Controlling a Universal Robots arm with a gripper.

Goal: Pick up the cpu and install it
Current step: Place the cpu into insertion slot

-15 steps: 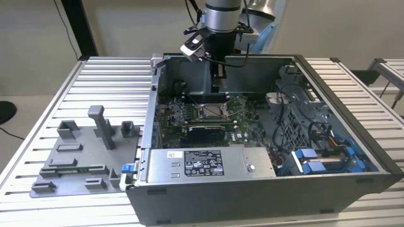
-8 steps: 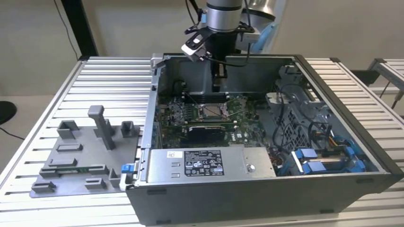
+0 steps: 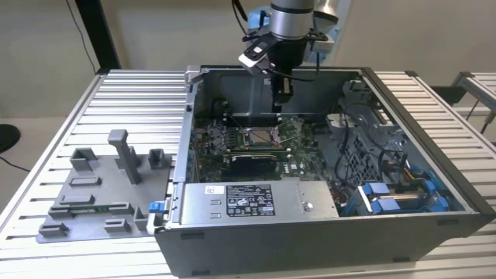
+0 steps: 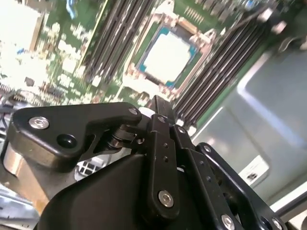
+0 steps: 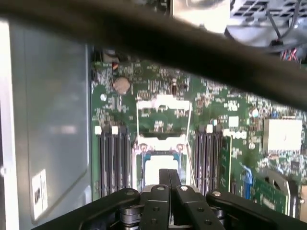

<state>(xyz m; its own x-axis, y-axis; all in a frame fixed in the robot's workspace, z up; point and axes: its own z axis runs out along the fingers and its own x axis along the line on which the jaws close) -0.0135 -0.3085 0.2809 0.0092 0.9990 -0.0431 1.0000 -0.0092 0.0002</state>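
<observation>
The cpu (image 4: 165, 55) is a pale square chip lying flat inside the metal-framed socket (image 3: 258, 136) of the green motherboard (image 3: 298, 139), in the open computer case (image 3: 326, 238). In the first wrist view, the cpu (image 5: 156, 168) shows just beyond the fingertips, with the socket's hinged frame (image 5: 163, 110) flipped open behind it. My gripper (image 3: 279, 107) hangs inside the case, a little above and behind the socket. Its two thin black fingers are pressed together with nothing between them, as both wrist views show (image 4: 158, 101) (image 5: 169, 173).
Black memory slots (image 5: 112, 158) flank the socket on both sides. A power supply (image 3: 256, 200) fills the case's near side, with cables and blue drive brackets (image 3: 387, 195) to the exterior view's right. A grey fixture tray (image 3: 101, 192) sits on the slatted table on that view's left.
</observation>
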